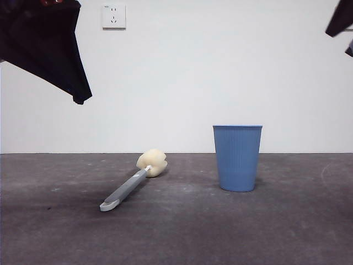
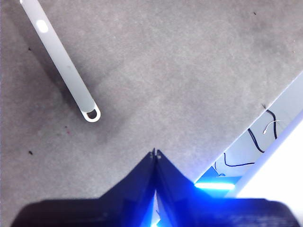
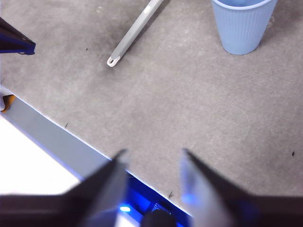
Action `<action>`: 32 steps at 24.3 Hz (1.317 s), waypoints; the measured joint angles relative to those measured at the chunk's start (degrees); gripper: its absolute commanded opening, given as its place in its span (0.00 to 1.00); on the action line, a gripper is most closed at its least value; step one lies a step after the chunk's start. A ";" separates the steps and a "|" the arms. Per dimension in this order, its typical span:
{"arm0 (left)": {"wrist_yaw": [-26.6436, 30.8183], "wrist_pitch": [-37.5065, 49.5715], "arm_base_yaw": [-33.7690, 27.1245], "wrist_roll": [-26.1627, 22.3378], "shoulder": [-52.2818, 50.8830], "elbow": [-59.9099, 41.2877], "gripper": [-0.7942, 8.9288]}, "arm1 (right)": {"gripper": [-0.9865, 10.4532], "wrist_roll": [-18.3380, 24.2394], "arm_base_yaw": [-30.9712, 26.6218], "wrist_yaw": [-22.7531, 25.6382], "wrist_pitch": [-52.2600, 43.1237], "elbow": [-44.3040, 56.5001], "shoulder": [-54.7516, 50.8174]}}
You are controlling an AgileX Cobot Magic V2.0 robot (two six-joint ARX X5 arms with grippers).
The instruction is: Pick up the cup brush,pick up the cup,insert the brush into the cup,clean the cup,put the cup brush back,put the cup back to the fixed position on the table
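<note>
The cup brush lies flat on the table, its pale-yellow sponge head toward the back and its white looped end toward the front. The blue ribbed cup stands upright to its right. My left gripper hangs high at the left, above and apart from the brush. In the left wrist view this gripper is shut and empty, with the brush handle ahead of it. My right gripper is open and empty over the table's front edge, far from the cup and the brush handle.
A white wall with a socket stands behind the table. The table's edge runs close by the left gripper, with cables below it. The right arm shows as a black tip at the top right corner.
</note>
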State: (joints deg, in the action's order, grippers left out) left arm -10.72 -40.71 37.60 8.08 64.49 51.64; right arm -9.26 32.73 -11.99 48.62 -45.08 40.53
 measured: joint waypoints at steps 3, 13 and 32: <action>0.02 0.04 0.00 -0.02 0.00 0.00 0.08 | 0.09 0.04 0.00 0.02 0.02 0.00 0.00; 1.40 4.37 -0.24 -0.48 -0.72 -0.02 0.08 | 0.09 0.00 0.00 0.07 0.02 0.00 0.00; 6.34 38.25 -37.73 -14.58 -44.96 -25.73 0.08 | 0.09 -0.02 -0.02 0.17 0.02 0.00 0.00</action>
State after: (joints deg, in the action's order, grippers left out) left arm -4.38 -2.46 -0.12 -6.50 19.53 25.91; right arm -9.28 32.71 -11.81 48.64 -45.08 40.53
